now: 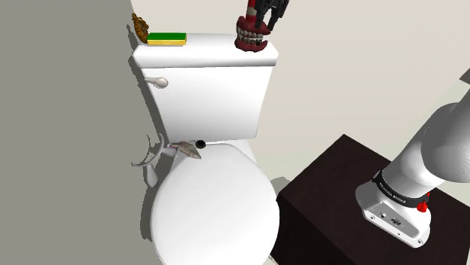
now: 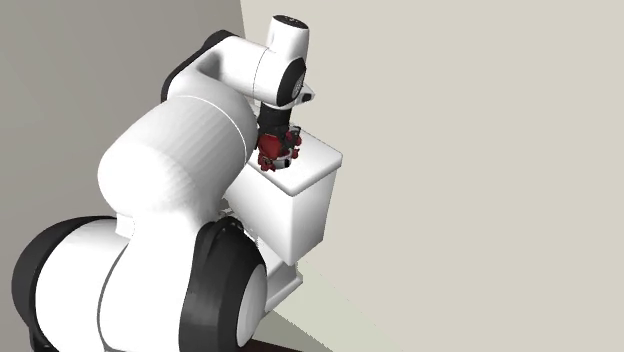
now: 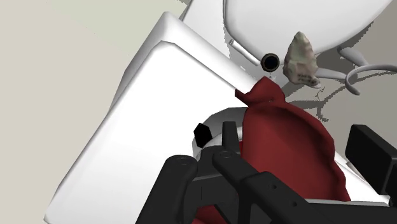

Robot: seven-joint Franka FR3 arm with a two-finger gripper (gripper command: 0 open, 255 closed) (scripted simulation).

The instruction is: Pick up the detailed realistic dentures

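Dentures (image 1: 251, 41) sit on the toilet tank lid (image 1: 211, 47), at the lid's end farthest from the yellow-green sponge (image 1: 166, 38) and close to the lid's front edge. The gripper (image 1: 260, 21) is right on top of them, coming down from above the lid. In the wrist view the dark red gum mass lies directly under the hand, but we cannot tell whether the gripper is clamped on them or open around them - contact is hidden.

Risks, as we judge them:
- The dentures are close to the lid's corner, so an off-centre squeeze could shove them over the lid's edge onto the closed toilet seat (image 1: 215, 203) below the lid, or past it.
- Their shape is curved and lumpy, so a grip on the rounded gum could twist or pop out on the lift.
- The lid's surface looks smooth and slick, so a nudge may slide them rather than seat them.
- Pressing too low could jam the hand against the lid.

The sponge and the small brown object (image 1: 140, 28) at the lid's opposite end are well apart - we think a knock there is unlikely.
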